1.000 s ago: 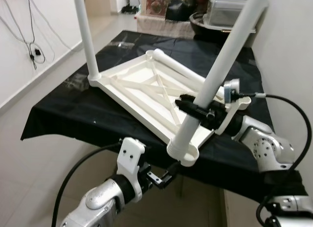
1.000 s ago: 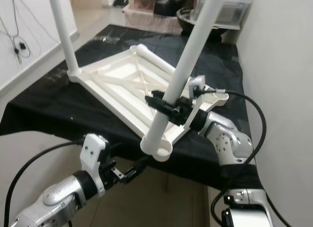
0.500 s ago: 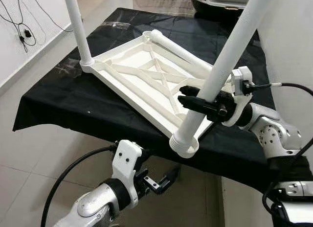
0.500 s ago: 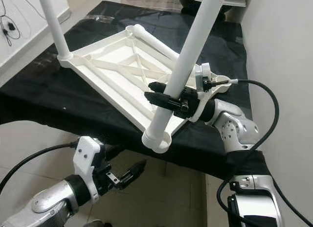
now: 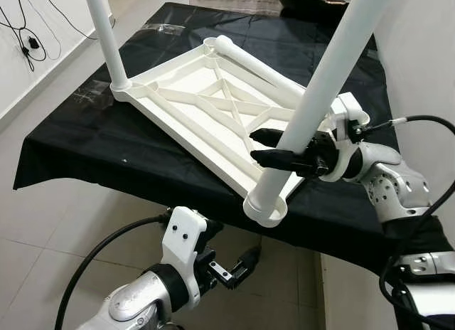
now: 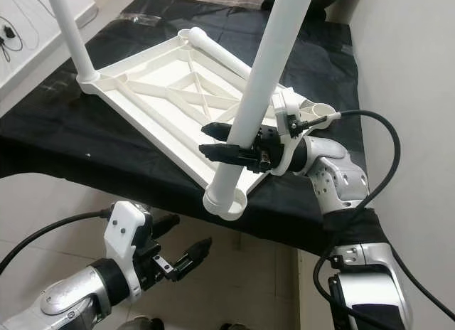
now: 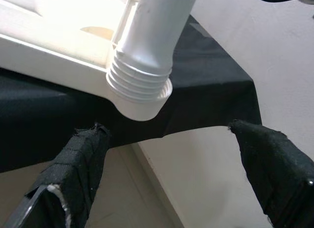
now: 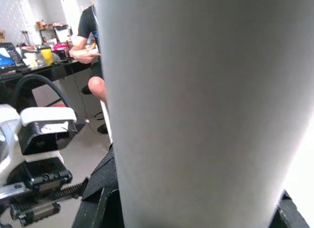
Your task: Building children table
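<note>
A white children's table top (image 5: pixel 192 106) lies upside down on the black-draped table (image 5: pixel 85 141). One white leg (image 5: pixel 103 38) stands upright in its far left corner. Another leg (image 5: pixel 259 63) lies along the far side. My right gripper (image 5: pixel 266 146) is shut on a third, tilted leg (image 5: pixel 320 81). That leg's threaded end (image 5: pixel 264 205) sits at the near corner socket. In the right wrist view the leg (image 8: pixel 196 110) sits between the fingers. My left gripper (image 5: pixel 238 262) hangs open below the table's front edge, under the threaded end (image 7: pixel 140 88), with nothing between its fingers (image 7: pixel 83 174).
A white wall (image 5: pixel 426 52) runs close along the right side of the table. Tiled floor (image 5: pixel 43 209) lies in front and to the left, with cables (image 5: pixel 28 31) on the left wall. A person (image 8: pixel 91 36) sits at a desk in the right wrist view.
The camera has tipped further down. My right gripper has turned on the tilted leg, its fingers now lower and pointing more to the left. The left gripper stays open below the table edge.
</note>
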`<state>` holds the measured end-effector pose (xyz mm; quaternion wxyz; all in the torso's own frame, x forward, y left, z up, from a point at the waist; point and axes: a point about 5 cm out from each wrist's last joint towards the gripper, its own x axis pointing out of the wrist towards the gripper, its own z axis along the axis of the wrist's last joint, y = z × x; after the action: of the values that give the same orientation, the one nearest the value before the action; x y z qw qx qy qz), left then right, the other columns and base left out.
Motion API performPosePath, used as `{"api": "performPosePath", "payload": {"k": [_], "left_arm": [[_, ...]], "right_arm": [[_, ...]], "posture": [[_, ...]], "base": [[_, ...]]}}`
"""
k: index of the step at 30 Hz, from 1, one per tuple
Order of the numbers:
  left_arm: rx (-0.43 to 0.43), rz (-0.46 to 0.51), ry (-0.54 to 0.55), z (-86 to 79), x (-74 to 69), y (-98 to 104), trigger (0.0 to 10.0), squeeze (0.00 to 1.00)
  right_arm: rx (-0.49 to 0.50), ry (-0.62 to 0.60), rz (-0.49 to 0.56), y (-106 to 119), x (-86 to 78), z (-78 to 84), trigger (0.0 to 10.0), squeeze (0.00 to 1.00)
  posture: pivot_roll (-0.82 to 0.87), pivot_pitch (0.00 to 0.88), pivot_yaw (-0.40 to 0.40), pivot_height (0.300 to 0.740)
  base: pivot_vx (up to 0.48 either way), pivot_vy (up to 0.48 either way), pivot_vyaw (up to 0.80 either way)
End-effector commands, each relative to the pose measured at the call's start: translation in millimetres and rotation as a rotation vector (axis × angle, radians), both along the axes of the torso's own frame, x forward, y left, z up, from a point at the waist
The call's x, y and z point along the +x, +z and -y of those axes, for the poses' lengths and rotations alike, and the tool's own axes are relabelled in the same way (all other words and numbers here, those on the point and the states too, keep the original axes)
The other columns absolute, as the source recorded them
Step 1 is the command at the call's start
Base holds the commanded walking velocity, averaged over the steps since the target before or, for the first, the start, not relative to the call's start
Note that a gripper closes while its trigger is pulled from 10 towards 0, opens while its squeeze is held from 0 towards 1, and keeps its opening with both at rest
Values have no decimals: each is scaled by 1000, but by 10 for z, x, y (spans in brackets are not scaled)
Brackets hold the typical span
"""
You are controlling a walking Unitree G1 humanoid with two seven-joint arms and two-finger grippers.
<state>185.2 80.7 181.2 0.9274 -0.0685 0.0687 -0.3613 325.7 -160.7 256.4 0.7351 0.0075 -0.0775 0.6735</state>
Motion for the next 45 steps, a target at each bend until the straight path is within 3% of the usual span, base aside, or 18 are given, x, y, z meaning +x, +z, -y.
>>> {"api": "performPosePath", "payload": {"k": [1, 15, 27, 35, 40, 45], "left_arm": [[10, -24, -6, -3, -31, -24, 10000, 0], [19, -29, 0, 6, -42, -18, 10000, 0], [19, -31, 6, 19, -49, -12, 10000, 0], [20, -31, 10, 25, -49, -15, 10000, 0], [21, -26, 11, 36, -45, -11, 10000, 0], [22, -25, 14, 37, -42, -14, 10000, 0]], "right_arm": [[-92, -14, -112, -305, 23, -25, 10000, 0], [2, 2, -137, -169, 96, 78, 10000, 0], [-38, -22, -165, -248, 128, 227, 10000, 0], [-111, -1, -160, -256, 103, 302, 10000, 0], [-261, -25, -85, -310, 102, 246, 10000, 0], [-300, -89, -31, -275, 147, 189, 10000, 0]], "posture": [[185, 252, -60, 740], [177, 267, -68, 740], [176, 273, -76, 740], [168, 274, -79, 740], [169, 271, -80, 740], [168, 270, -80, 740]], "base": [[0, 0, 0], [0, 0, 0], [0, 0, 0], [0, 0, 0], [0, 0, 0], [0, 0, 0]]}}
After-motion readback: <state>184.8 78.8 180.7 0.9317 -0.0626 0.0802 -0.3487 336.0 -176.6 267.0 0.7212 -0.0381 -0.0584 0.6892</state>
